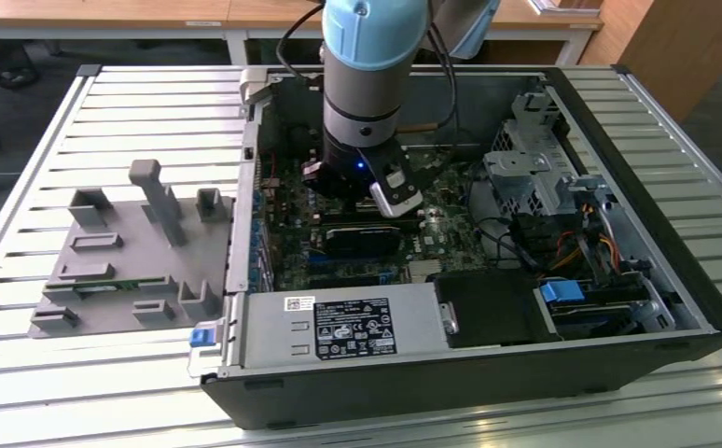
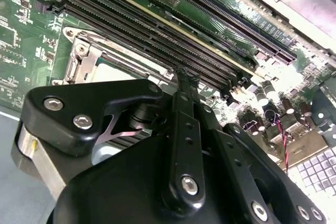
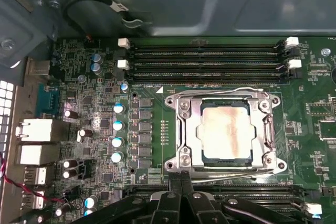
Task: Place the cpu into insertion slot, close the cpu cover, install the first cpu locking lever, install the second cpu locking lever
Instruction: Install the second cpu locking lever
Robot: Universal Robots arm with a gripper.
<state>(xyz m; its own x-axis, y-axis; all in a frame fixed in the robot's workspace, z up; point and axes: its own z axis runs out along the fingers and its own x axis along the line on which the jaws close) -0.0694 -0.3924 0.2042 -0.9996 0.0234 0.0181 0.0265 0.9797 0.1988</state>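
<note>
CPU (image 3: 227, 134), item one: we log it seated in the insertion slot (image 3: 201, 135), its dull beige top showing through the square cut-out of the cpu cover (image 3: 190, 132), which lies flat over it. Both wire locking levers (image 3: 239, 89) appear to run along the two opposite edges of the frame; whether each is hooked under its catch we cannot tell. The socket sits between two banks of memory slots (image 3: 205, 61) on the green motherboard (image 3: 94, 103), inside the open computer case (image 1: 697, 308) on the slatted counter (image 1: 37, 187). Gripper (image 3: 181, 179): the fingers (image 2: 185, 80) are pressed together, holding nothing, their tip poised just beside the socket edge nearest the lower lever. We judge placement and cover closing done, and the lever stage in hand. Any further move calls for a narrow, firm push on thin wire, kept off the neighbouring memory slots.
</note>
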